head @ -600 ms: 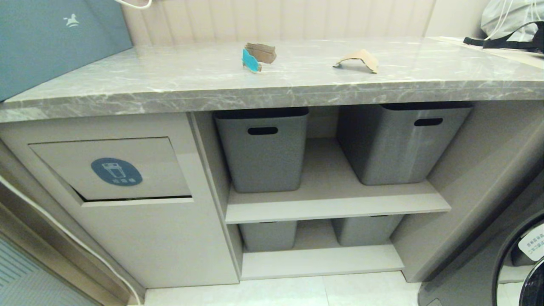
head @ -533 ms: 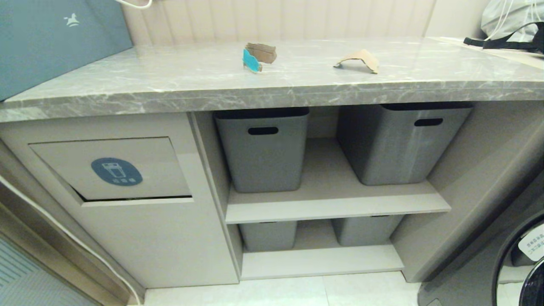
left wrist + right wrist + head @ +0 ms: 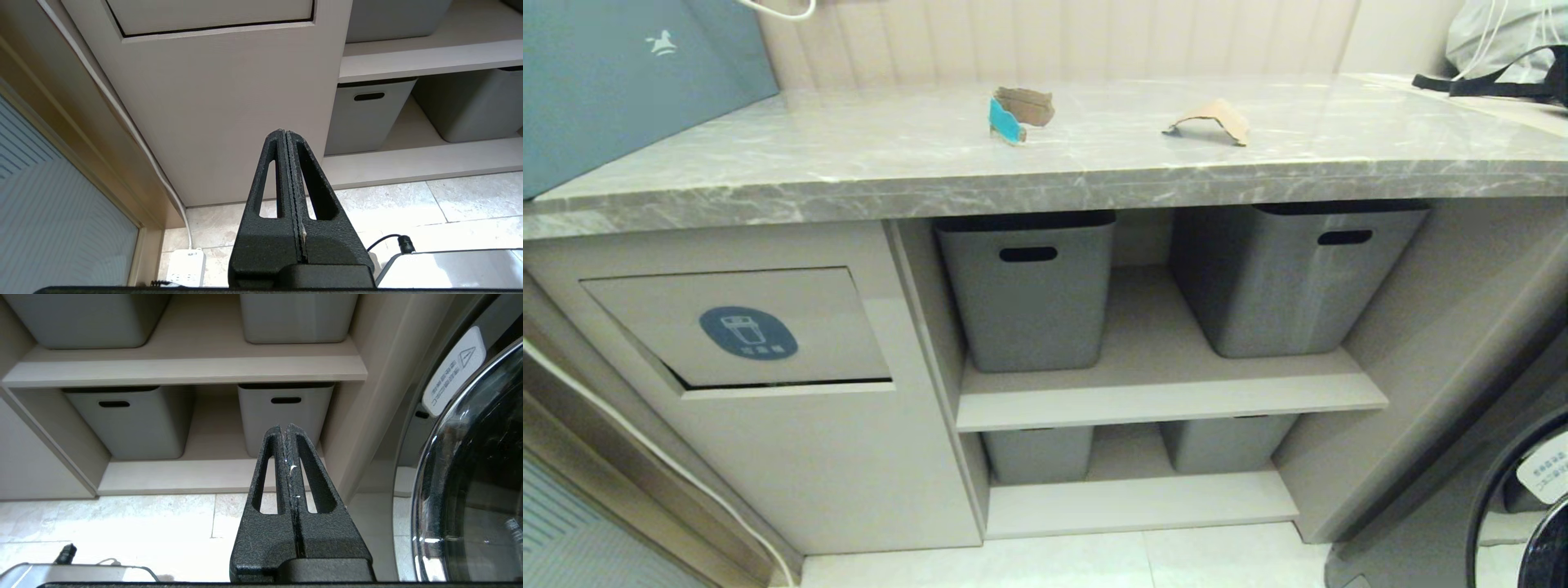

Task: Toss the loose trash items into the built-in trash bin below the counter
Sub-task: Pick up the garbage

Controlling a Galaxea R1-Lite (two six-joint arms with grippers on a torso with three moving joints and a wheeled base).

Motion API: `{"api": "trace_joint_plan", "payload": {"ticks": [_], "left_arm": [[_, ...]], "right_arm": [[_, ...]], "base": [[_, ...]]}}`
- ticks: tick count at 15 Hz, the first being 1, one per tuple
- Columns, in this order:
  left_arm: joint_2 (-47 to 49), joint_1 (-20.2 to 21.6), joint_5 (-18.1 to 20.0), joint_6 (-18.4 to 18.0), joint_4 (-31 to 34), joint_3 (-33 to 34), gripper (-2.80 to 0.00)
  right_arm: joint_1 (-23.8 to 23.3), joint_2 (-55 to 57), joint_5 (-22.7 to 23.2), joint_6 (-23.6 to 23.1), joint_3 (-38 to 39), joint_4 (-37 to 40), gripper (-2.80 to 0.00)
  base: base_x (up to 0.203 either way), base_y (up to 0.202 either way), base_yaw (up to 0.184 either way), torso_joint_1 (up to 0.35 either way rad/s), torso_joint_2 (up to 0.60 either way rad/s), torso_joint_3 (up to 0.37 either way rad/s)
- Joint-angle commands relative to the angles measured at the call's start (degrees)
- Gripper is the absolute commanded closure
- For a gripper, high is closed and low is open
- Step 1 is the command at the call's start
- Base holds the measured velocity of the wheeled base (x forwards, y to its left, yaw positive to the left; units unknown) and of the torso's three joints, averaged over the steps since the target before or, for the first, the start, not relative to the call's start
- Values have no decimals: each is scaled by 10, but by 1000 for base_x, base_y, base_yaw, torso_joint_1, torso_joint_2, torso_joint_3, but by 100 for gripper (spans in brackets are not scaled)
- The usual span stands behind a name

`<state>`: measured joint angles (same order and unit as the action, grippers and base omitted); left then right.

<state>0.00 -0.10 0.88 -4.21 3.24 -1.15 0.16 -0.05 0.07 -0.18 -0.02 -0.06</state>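
Two loose trash items lie on the grey marble counter (image 3: 849, 163): a curled cardboard scrap with a teal-blue face (image 3: 1018, 113) near the middle, and a plain tan arched scrap (image 3: 1213, 118) to its right. The built-in trash bin flap (image 3: 743, 327), beige with a round blue sticker, sits under the counter at the left; its lower edge (image 3: 216, 27) shows in the left wrist view. Neither arm is in the head view. My left gripper (image 3: 285, 132) is shut and empty, low before the cabinet front. My right gripper (image 3: 284, 426) is shut and empty, facing the lower shelf.
Grey tubs with slot handles (image 3: 1029, 286) (image 3: 1290, 269) stand on the beige shelves, with more below (image 3: 130, 416). A teal box (image 3: 621, 82) stands on the counter's left end, a bag (image 3: 1503, 49) at the far right. A washing machine door (image 3: 470, 477) is right; a power strip (image 3: 186, 267) lies on the floor.
The whole head view has shifted slightly downward in the picture, so the camera has moved a little. The scraps and the flap lie as before.
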Motion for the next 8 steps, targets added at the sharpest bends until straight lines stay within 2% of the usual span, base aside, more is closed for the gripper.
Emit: {"api": "trace_joint_plan", "payload": {"ticks": [1,8], "left_arm": [[1,0,0,0,0,0,0],[1,0,4,-2,1,0,0]], "right_arm": [[0,0,0,-1,0,1,0],[0,0,0,0,0,1,0]], "base": [[0,0,0,36,-107,-210],[0,0,0,160,-449,-276]]}}
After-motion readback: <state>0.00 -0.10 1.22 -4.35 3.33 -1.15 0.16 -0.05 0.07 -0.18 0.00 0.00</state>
